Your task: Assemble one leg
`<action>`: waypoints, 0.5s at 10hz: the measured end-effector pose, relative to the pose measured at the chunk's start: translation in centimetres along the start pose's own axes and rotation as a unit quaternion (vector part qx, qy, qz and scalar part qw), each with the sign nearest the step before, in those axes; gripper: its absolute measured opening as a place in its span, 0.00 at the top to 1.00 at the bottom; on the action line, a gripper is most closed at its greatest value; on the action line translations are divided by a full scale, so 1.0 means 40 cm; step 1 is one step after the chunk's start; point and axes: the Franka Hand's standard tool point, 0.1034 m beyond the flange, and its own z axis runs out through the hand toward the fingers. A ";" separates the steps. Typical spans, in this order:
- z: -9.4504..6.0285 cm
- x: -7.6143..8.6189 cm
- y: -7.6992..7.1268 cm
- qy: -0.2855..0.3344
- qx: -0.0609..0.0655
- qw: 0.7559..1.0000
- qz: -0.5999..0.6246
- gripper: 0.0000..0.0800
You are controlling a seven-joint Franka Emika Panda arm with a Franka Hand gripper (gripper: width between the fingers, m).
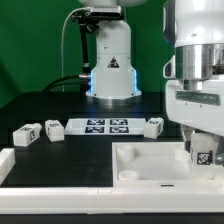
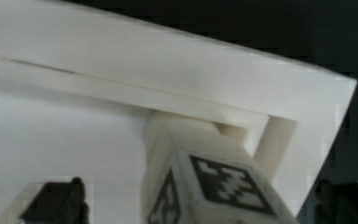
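A leg (image 1: 203,153), a small white block with a black-and-white tag, stands at the near right inner corner of the white square tabletop (image 1: 140,170). My gripper (image 1: 200,145) hangs straight over it. In the wrist view the leg (image 2: 220,185) rises between my two dark fingers (image 2: 55,205). White tabletop shows in the gap on each side, so the jaws stand apart from the leg. The tabletop's raised rim corner (image 2: 194,80) is just beside it. Three more legs lie on the black table: two at the exterior view's left (image 1: 22,135) (image 1: 52,127) and one at the right (image 1: 153,126).
The marker board (image 1: 103,126) lies flat behind the tabletop, between the loose legs. The robot's base (image 1: 110,65) stands at the back. Another white part (image 1: 5,162) sits at the exterior view's left edge.
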 end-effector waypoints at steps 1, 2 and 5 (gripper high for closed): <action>-0.002 0.004 -0.003 0.000 0.001 0.998 -0.056 0.19; -0.002 0.012 -0.005 0.000 0.003 0.990 -0.139 0.19; 0.001 0.014 0.000 0.003 0.003 0.951 -0.309 0.19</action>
